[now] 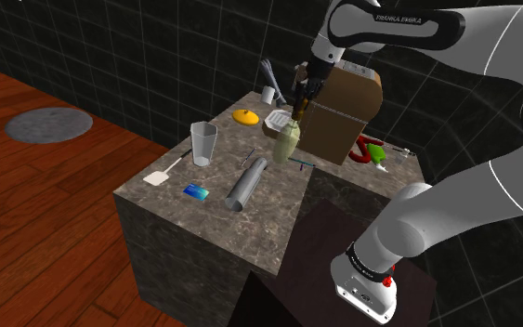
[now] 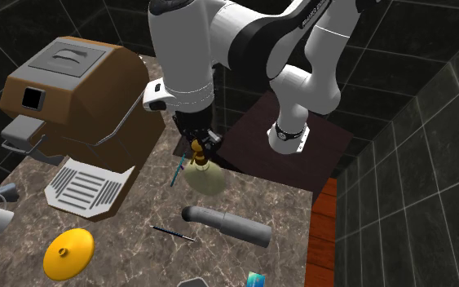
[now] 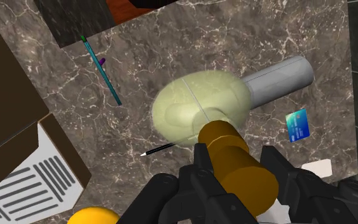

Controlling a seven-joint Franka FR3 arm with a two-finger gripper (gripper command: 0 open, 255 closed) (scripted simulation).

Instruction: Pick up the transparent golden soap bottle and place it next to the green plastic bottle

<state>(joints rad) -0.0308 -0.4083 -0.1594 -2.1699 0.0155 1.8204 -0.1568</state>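
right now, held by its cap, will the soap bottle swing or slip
Likely rigid: the soap bottle looks smoothly rounded. The gripper clasps only its narrow golden cap, so the wide body may swing. The smooth cap could twist in the grip.

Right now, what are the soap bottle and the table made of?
The soap bottle looks like glossy see-through plastic, maybe glass: pale yellow, light passing through. Its cap looks solid amber plastic. The table looks like polished dark stone, from its white veins.

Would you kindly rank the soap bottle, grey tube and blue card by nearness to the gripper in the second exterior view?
1. Soap bottle, clasped by the gripper.
2. Grey tube, lying just below the bottle.
3. Blue card, at the bottom edge.
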